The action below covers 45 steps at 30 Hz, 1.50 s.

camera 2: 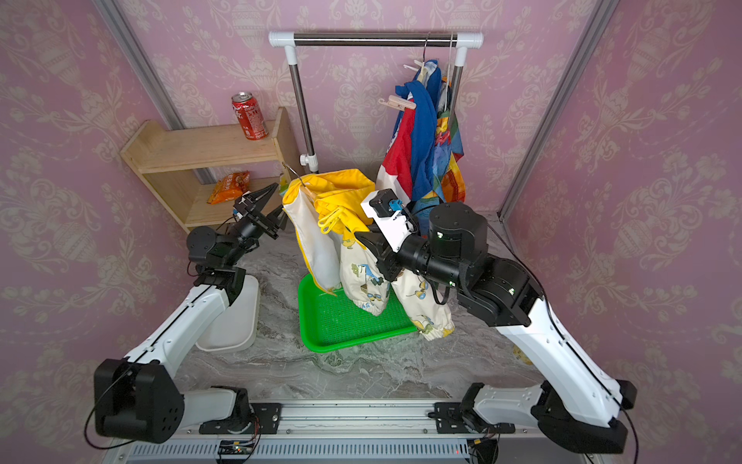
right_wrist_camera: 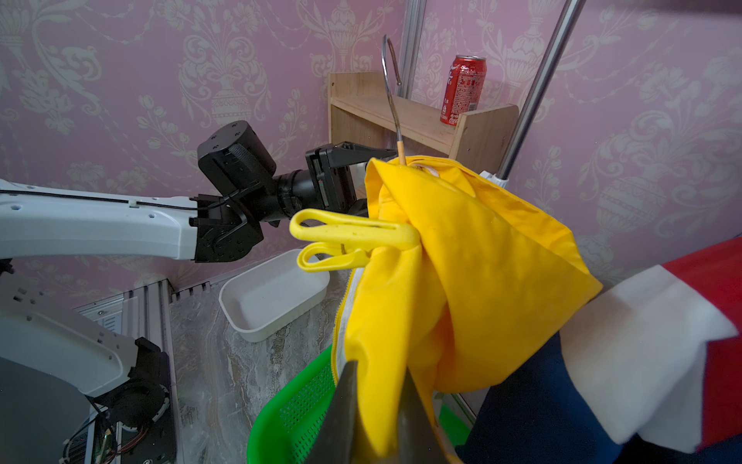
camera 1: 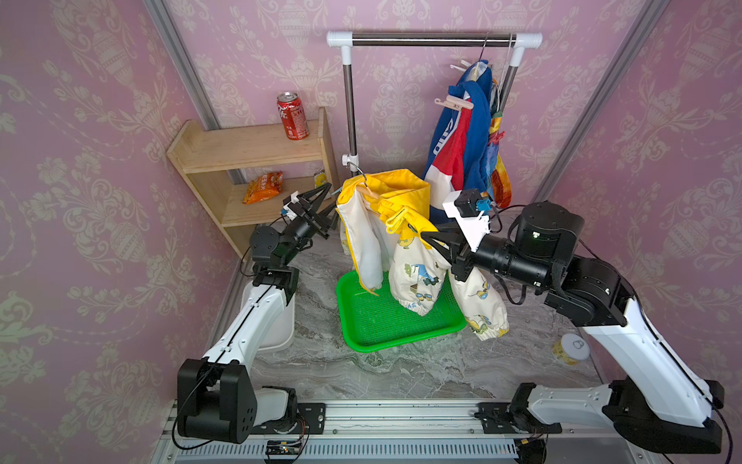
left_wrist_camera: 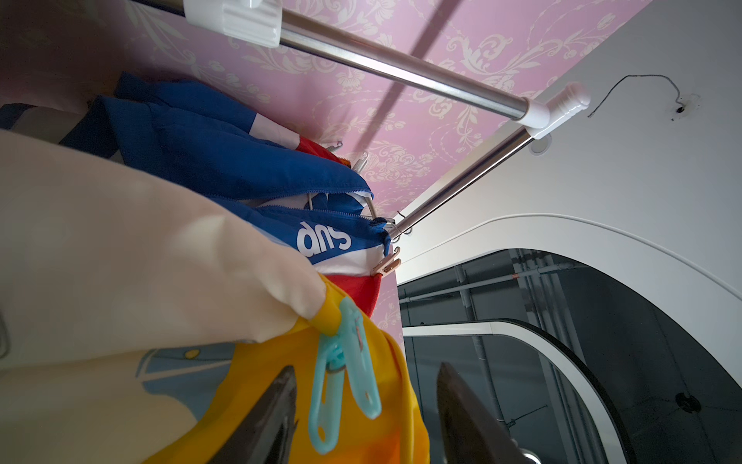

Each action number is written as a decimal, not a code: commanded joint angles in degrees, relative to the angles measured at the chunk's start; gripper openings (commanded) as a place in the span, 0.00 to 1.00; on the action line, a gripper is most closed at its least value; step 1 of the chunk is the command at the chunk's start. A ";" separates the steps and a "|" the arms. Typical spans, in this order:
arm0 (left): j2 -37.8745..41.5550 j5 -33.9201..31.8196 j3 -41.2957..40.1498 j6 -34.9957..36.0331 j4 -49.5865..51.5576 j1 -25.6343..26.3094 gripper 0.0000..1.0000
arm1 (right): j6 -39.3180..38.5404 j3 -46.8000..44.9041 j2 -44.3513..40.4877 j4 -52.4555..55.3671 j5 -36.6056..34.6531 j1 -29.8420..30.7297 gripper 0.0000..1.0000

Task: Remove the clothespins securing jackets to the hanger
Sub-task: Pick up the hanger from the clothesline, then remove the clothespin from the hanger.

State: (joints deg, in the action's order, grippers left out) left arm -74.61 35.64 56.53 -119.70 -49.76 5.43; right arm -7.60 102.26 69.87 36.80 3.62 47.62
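left gripper (left_wrist_camera: 365, 367) stood spread, light blue clothespin (left_wrist_camera: 345, 373) between jaws, contact unclear | right gripper (right_wrist_camera: 379, 367) pinched yellow jacket (right_wrist_camera: 461, 261) | yellow clothespin (right_wrist_camera: 353, 237) clipped on it | jacket hung mid-frame in both top views, over green tray (camera 1: 385, 321) | other jackets (camera 1: 465, 132) hung upper right on rail (camera 1: 421, 39)

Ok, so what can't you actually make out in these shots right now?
- Hanger: in the right wrist view, the yellow jacket covers all but its top.
- Rainbow jacket: in both top views it is mostly behind the blue-red-white jacket, so how it's pinned is hidden.
- Light blue clothespin: in the left wrist view it sits between the left gripper's open fingers. Whether they touch it is unclear.
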 commanded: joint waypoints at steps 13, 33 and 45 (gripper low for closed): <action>1.75 14.66 11.89 25.52 23.10 -6.79 0.68 | 2.39 6.86 0.31 -2.97 3.27 -4.34 0.00; 23.55 -8.82 4.55 127.66 60.59 -6.93 0.82 | 26.08 34.30 16.44 18.09 40.18 -21.41 0.00; 27.11 -2.15 4.01 139.50 60.51 -6.42 0.78 | 28.56 31.47 18.90 16.86 46.44 -21.72 0.00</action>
State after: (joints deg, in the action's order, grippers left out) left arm -47.22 30.92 60.58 13.17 9.82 -1.56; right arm 19.81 133.38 88.84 59.86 45.76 26.00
